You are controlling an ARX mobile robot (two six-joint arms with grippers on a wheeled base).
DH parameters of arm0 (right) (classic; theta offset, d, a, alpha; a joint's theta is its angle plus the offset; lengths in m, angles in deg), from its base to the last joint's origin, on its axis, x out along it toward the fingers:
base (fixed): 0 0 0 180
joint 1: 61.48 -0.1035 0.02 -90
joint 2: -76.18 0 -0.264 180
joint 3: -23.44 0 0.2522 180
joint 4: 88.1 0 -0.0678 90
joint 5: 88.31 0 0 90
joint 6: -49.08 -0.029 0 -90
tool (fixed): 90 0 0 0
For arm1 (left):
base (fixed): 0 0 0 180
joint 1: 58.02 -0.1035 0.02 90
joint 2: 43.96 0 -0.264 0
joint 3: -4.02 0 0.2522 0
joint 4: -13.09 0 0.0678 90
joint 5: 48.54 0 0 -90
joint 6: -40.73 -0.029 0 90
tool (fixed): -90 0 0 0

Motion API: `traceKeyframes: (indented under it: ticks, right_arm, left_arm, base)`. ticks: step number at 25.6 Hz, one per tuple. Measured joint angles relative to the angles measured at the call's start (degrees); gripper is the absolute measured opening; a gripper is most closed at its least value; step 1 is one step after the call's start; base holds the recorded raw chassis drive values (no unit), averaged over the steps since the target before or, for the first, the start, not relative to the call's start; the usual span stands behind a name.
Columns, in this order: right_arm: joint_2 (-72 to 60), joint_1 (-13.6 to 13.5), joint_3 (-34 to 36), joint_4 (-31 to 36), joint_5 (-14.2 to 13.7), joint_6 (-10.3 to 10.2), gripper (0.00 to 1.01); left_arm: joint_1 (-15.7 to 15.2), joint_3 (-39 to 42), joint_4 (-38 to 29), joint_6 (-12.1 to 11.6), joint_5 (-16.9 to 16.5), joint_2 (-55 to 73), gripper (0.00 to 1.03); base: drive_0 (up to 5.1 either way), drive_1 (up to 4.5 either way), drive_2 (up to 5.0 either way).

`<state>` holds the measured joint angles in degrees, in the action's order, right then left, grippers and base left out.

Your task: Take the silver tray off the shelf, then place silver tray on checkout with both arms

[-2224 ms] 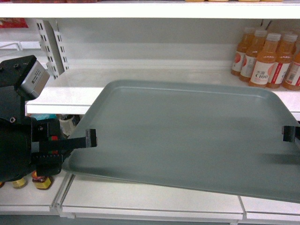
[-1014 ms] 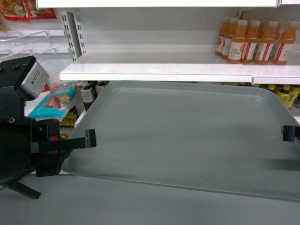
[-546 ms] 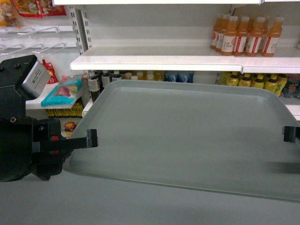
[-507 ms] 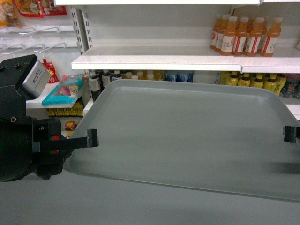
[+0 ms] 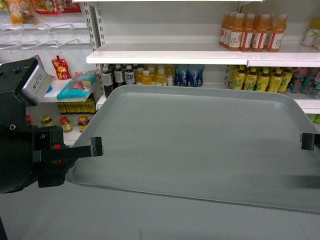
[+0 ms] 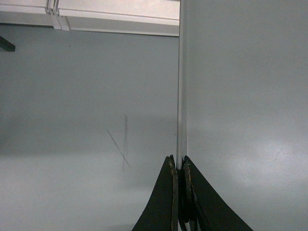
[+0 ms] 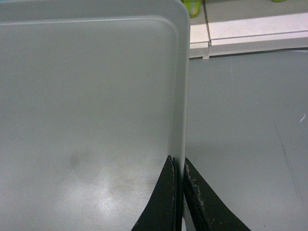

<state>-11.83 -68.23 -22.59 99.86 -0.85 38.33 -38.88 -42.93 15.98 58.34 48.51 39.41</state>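
1. While it hangs in the air between the two arms, the large flat rectangular grey-green silver tray (image 5: 200,145) with rounded corners and a low raised rim looks stiff: it spans the whole gap without sagging. I judge it fairly light but broad and awkward, so any unevenness between the two holds would tilt it.
2. Its matte surface is smooth and the rim is thin, so it is probably slippery under a narrow pinch. The short side edges near their middle are the sensible places to hold, and that is where both holds sit.
3. At the left of the head view, the black two-finger left gripper (image 5: 96,147) is pressed together on the tray's left rim. The left wrist view confirms this: its fingers (image 6: 169,202) close on either face of the thin edge, with the tray extending away to the right of them.
4. At the far right edge of the head view, only the tip of the black right gripper (image 5: 309,141) shows, touching the tray's right rim. The right wrist view shows its fingers (image 7: 166,197) pinching the rim well away from a rounded corner, with the tray spreading to the left.
5. The tray is clear of the wide glossy white shelf (image 5: 165,54), which lies farther back, with orange drink bottles (image 5: 252,31) at its right. Grey floor (image 6: 86,120) lies beneath; the checkout is not in view.
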Motion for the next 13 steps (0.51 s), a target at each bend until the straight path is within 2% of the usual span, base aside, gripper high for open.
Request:
traceKeyframes:
  ticks: [13]
  right_arm:
    - [0.0,0.1,0.0,-0.4,0.0,0.0,0.03]
  left_arm:
    - [0.0,0.0,0.1,0.0,0.0,0.0,0.02]
  base:
    - [0.1,-4.25,4.4]
